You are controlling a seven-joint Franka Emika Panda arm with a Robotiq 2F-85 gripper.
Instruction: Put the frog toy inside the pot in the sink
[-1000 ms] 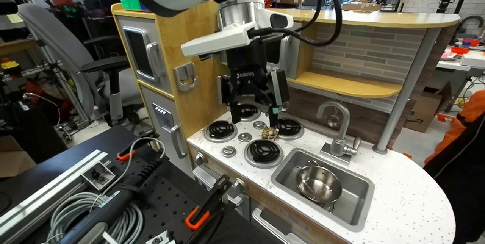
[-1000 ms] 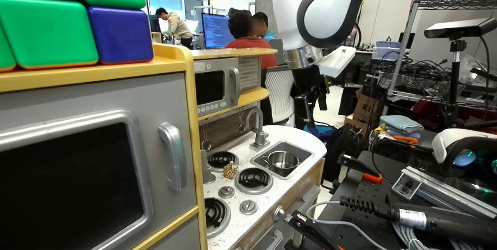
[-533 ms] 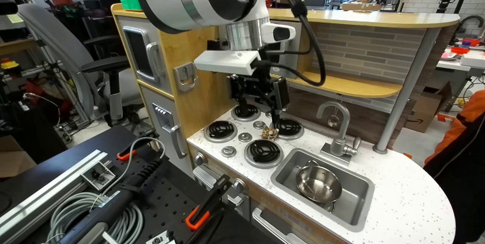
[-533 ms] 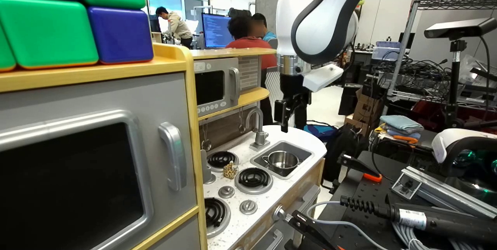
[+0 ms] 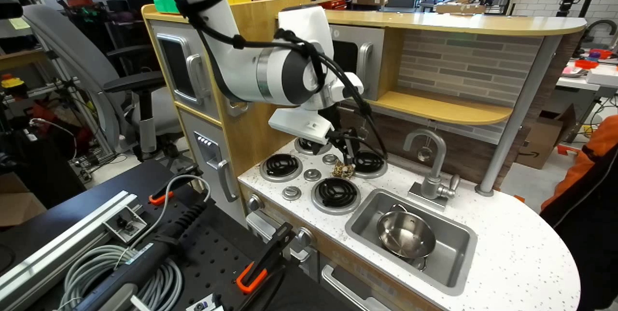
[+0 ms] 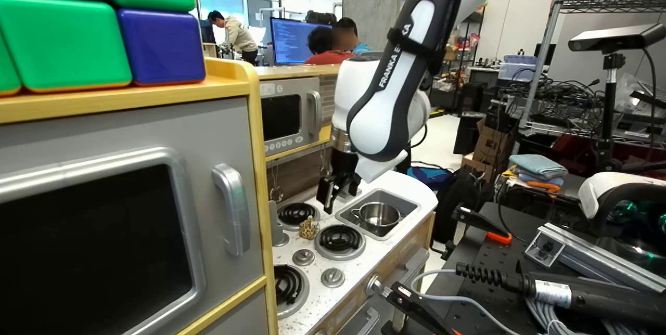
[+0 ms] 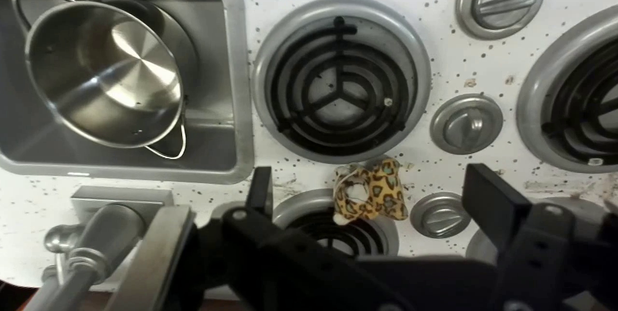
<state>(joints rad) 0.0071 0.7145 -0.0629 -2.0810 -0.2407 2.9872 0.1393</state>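
Jaws have descended, spread wide and empty; spotted toy [image 7: 379,192] sits below

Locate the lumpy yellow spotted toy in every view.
In an exterior view: yellow spotted toy just right of centre, lower half.
In an exterior view: toy left of centre, lower half.
In the wrist view: toy right of centre, lower half.
Shared landmark: rectangular metallic grey sink.

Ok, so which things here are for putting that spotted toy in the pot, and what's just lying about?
For the job:
spotted toy
pot
sink holding the pot
tool, open

Just lying about:
coiled grey cable
metal rail
folded cloths
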